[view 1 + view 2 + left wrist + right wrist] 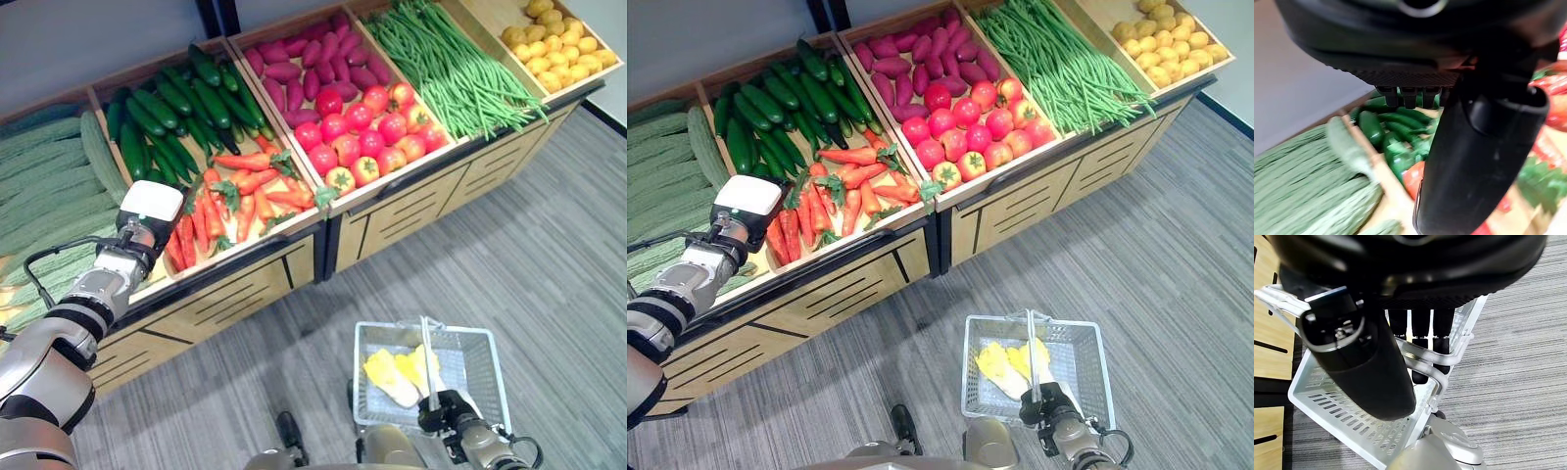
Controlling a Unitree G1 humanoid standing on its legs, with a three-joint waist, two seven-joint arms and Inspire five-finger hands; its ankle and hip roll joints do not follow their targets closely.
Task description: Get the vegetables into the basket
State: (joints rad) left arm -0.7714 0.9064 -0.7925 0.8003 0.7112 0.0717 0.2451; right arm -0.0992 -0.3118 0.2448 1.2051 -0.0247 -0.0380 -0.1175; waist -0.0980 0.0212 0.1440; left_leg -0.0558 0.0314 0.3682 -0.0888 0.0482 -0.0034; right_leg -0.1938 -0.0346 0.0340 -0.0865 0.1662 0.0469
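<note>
Looking down through the left eye view, the left hand (pixel 147 217) hovers over the carrots (pixel 235 191), beside the cucumbers (pixel 167 113); its fingers are spread. The right wrist view shows the right hand (pixel 1366 357) curled round the basket (pixel 1327 401) handle (pixel 1420 364), above the floor.
</note>
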